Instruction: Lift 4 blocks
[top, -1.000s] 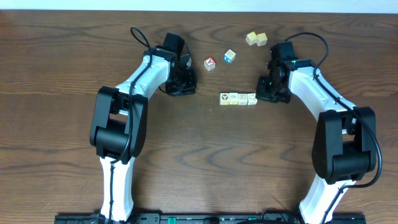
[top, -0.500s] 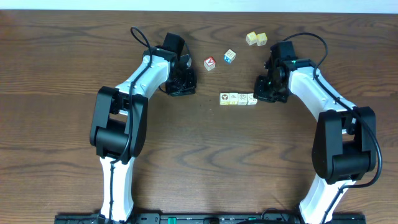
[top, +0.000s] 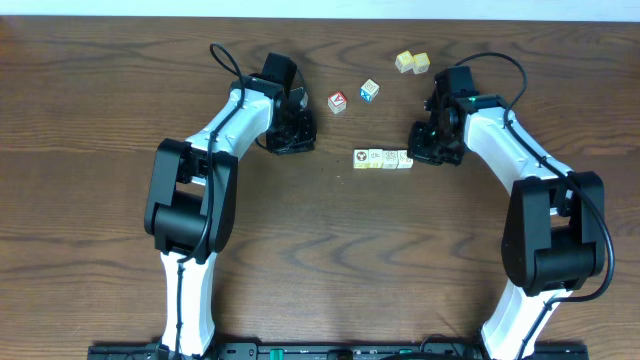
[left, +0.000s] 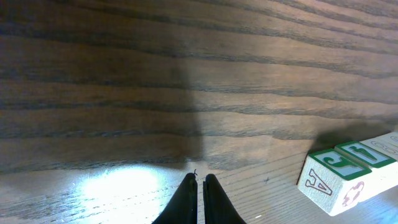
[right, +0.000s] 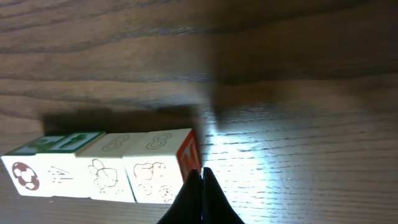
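Observation:
The four cream blocks (top: 383, 158) lie side by side in a short row at the table's middle. The leftmost one bears a dark ring mark (right: 23, 175). My right gripper (top: 416, 152) is shut, and its tips (right: 201, 172) rest against the red-printed end face (right: 188, 151) of the rightmost block. Nothing is between its fingers. My left gripper (top: 298, 143) is shut and empty, low over the wood, well left of the row. In the left wrist view its tips (left: 200, 178) are closed, and the row's near end (left: 339, 177) shows at lower right.
A red-faced cube (top: 338, 101) and a blue-faced cube (top: 370, 90) sit behind the row. Two yellow cubes (top: 411, 62) lie farther back on the right. The tabletop (top: 330, 260) is dark wood.
My right gripper has shifted slightly back and left at the row's right end. The blocks and the left arm have not visibly moved.

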